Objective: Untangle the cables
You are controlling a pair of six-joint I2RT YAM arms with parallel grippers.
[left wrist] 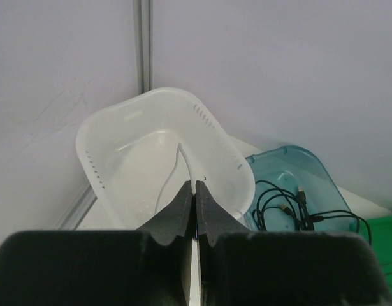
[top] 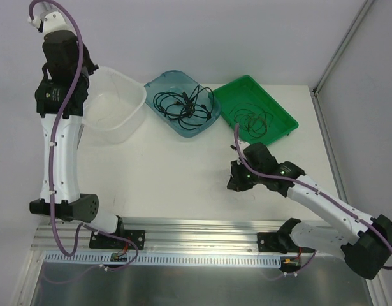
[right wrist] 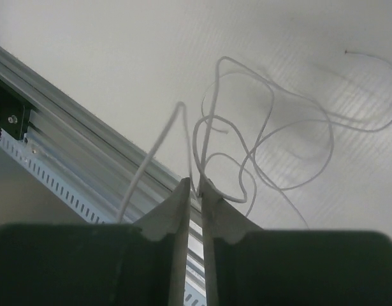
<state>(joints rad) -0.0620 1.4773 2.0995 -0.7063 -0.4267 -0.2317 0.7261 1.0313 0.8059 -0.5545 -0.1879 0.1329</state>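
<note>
Right wrist view: the right pincer (right wrist: 194,185) is clenched on a thin white cable (right wrist: 266,121), whose loose loops lie on the surface (right wrist: 119,51). The left pincer (left wrist: 194,189) is clenched on a white cord (left wrist: 170,175) that shows against the white tub (left wrist: 94,146). The blue tray (top: 162,84) holds coiled black cables (top: 183,103). The green tray (top: 246,86) holds a dark coil (top: 253,121).
</note>
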